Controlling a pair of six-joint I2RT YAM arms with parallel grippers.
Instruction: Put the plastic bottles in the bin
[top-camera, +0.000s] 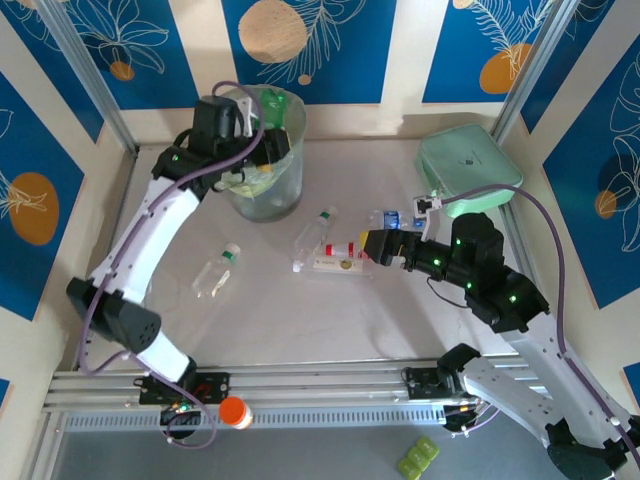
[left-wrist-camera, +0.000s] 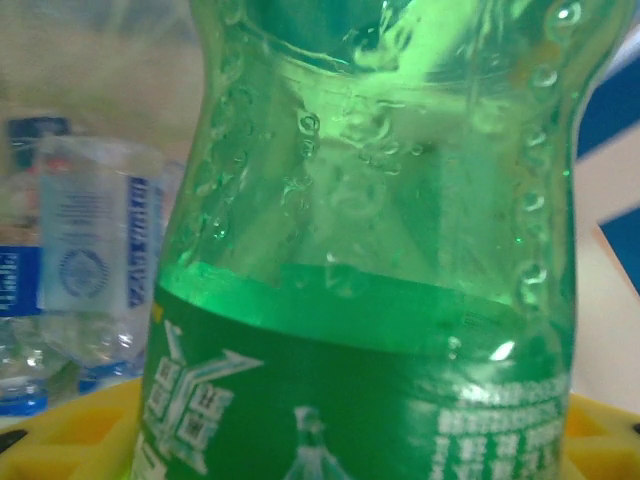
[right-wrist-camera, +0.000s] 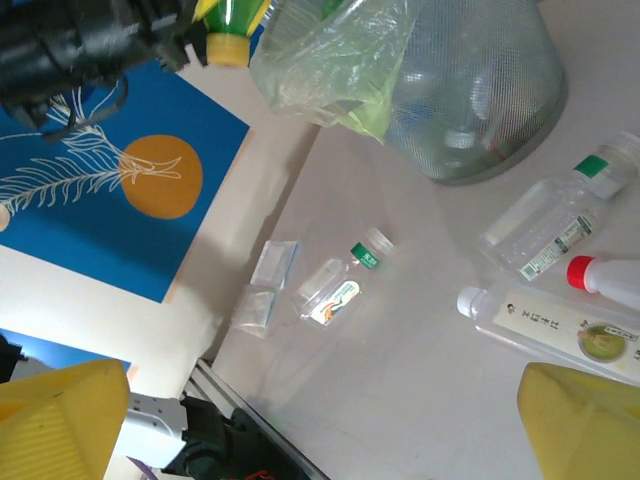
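Left gripper (top-camera: 252, 118) pinches a green bottle (left-wrist-camera: 380, 250) at the rim of the bin (top-camera: 270, 195). We note the bottle's top and base are cut off in the wrist view. Right gripper (right-wrist-camera: 320, 430) stands spread, fingers (right-wrist-camera: 60, 420) cropped.

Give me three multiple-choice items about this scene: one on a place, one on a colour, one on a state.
1. Where is the bottle held by the left pincer?
A. lying on the table
B. over the bin
C. on the mint case
2. What colour is that bottle?
A. red
B. clear
C. green
3. How is the right pincer?
A. open and empty
B. shut on a bottle
C. shut on a packet
1 B: the top view shows it above the bin's rim.
2 C: its body is green.
3 A: its yellow fingers stand wide apart, nothing between.
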